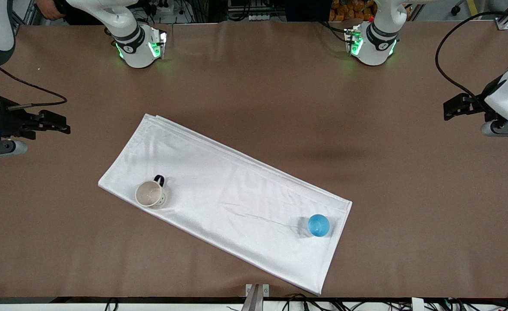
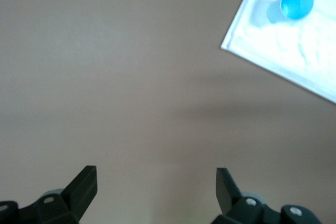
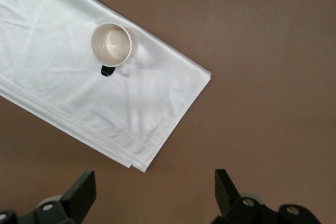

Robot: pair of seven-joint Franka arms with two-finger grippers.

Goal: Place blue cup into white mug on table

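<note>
The blue cup (image 1: 318, 225) stands upright on a white folded cloth (image 1: 228, 194), near the cloth's end toward the left arm's end of the table (image 1: 279, 86). The white mug (image 1: 150, 193) stands upright and empty on the cloth's other end, its black handle turned toward the robots' bases. My left gripper (image 1: 452, 108) hangs open and empty over bare table at the left arm's end; its wrist view shows the blue cup (image 2: 296, 2) far off. My right gripper (image 1: 61, 123) hangs open and empty over bare table at the right arm's end; its wrist view shows the mug (image 3: 111, 44).
The cloth lies slantwise across the middle of the table, and its corners show in both wrist views (image 2: 283, 51) (image 3: 63, 77). A black cable (image 1: 33, 93) trails by the right gripper. Bare brown table surrounds the cloth.
</note>
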